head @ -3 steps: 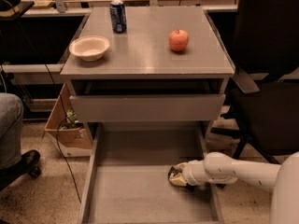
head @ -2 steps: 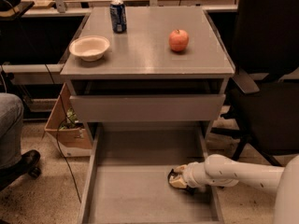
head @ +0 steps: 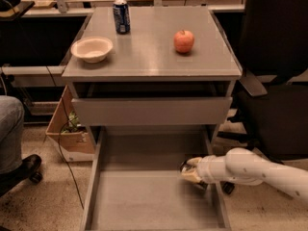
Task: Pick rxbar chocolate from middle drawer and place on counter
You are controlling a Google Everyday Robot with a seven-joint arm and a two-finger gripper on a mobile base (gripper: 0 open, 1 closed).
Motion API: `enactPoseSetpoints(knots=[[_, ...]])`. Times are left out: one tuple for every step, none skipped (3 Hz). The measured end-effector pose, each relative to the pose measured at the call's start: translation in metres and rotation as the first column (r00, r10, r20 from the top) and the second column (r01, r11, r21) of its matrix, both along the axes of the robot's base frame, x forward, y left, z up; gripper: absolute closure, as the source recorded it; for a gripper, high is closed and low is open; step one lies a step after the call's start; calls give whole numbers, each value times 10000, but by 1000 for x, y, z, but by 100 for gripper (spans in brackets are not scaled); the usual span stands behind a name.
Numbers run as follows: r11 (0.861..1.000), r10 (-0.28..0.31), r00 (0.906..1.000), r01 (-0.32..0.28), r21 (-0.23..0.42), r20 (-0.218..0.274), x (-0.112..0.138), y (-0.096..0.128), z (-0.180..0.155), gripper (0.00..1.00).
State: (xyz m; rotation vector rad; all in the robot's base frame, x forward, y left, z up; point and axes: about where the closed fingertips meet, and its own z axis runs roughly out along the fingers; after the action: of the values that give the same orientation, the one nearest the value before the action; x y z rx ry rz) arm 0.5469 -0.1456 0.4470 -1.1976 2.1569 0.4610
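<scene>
My gripper (head: 189, 171) is on a white arm that reaches in from the right, low inside the open middle drawer (head: 144, 201), near its right wall. A small dark piece of the rxbar chocolate (head: 185, 166) shows at the gripper's tip, and the gripper is shut on it, just above the drawer floor. Most of the bar is hidden by the gripper. The grey counter (head: 149, 57) is the top of the cabinet, above the drawers.
On the counter stand a white bowl (head: 92, 48), a blue can (head: 121, 17) and a red apple (head: 184, 41). The upper drawer's front panel (head: 151, 110) overhangs the back of the middle drawer. A black chair (head: 274, 81) stands at the right, a cardboard box (head: 70, 129) at the left.
My gripper has moved a little up and back inside the drawer, and the dark bar at its tip has moved with it.
</scene>
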Motion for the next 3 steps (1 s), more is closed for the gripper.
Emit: enactPoseSetpoints(knots=[[9987,-69,10000,68,496,28,0,-21,61,100],[9885,-135,9995,89,1510,293,-5,-47,127,100],[9689,211,9986,-323,2454,482,-26,-68,202,100]])
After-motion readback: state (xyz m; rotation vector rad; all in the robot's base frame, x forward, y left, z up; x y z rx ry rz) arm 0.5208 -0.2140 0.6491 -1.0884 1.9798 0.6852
